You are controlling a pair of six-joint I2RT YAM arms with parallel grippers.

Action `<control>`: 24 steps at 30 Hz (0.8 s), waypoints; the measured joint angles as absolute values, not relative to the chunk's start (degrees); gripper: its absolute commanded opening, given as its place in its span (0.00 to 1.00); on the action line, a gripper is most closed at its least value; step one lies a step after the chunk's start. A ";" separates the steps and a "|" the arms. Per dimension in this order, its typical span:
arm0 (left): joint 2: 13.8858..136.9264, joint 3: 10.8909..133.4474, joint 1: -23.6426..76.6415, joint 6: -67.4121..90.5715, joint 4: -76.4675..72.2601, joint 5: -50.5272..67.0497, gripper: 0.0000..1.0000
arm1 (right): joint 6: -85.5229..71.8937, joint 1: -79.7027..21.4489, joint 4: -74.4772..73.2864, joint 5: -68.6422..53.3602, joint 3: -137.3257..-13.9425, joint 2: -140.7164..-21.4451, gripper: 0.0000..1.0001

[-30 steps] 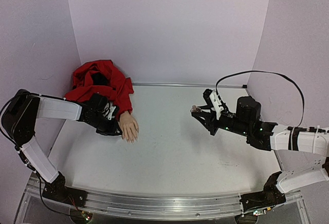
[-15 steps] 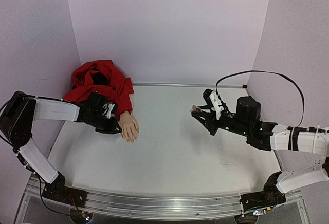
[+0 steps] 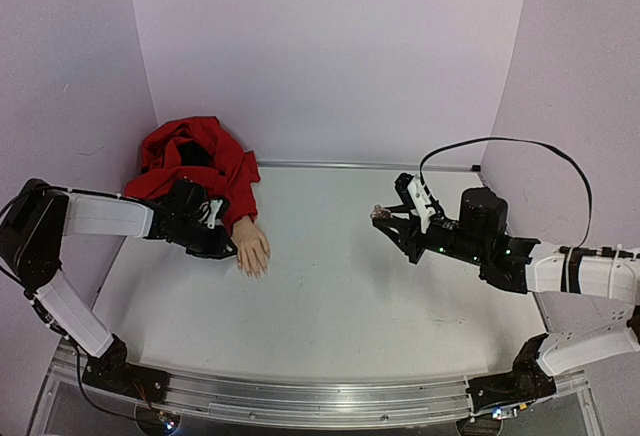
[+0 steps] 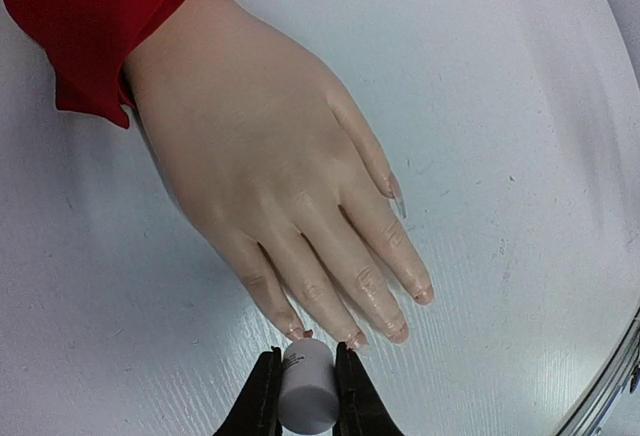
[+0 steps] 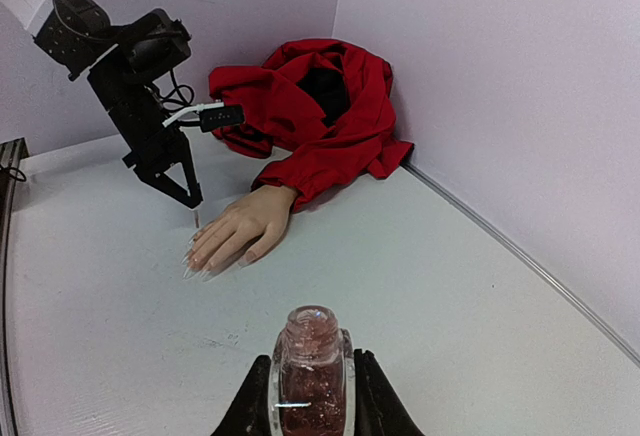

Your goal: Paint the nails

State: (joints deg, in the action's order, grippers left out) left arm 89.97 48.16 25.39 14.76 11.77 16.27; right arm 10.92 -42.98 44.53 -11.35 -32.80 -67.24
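**brush poised over the fingertips, bottle held well off to the right**

at far left the red sleeve (image 3: pixel 195 161) lies bunched against the back wall. the mannequin hand (image 4: pixel 280 186) comes out of it and lies palm down and flat on the table (image 3: pixel 340 296), fingers pointing to the near edge. the left gripper (image 3: pixel 225 248) is clenched on the white cap (image 4: pixel 306 393) and hovers just above the fingertips. the brush below the cap is too thin to make out; it seems to sit at or just beside the tip of the little finger.

the nails (image 4: pixel 398 333) are tiny and pale, and i cannot tell whether any carries polish. the step looks like stroking 1 nail, so the cap should come down gently, drag along the finger toward its tip, and stay off the skin on either side. the neighbouring fingers lie touching, which leaves little room for sideways drift, and a hard press could shove the loose hand.

the middle of the table separates the 2 arms. at right the right gripper (image 3: pixel 385 218) grasps the open pinkish polish bottle (image 5: pixel 312 371), upright and well apart from the hand. nothing stands between them for a re-dip. the right arm's black cable (image 3: pixel 500 141) loops high, clear of the work.
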 measured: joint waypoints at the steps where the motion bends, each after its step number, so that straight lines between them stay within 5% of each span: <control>1: 90.35 48.16 25.39 14.76 11.77 16.25 0.00 | 10.90 -42.98 44.51 -11.35 -32.80 -67.24 0.00; 24: 92.31 48.18 25.39 13.43 12.08 16.29 0.00 | 10.90 -42.98 44.51 -11.38 -32.80 -67.24 0.00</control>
State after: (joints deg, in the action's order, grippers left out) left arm 92.31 48.18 25.39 13.43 12.08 16.29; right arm 10.90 -42.98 44.51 -11.38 -32.80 -67.24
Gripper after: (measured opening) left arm 0.157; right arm 0.220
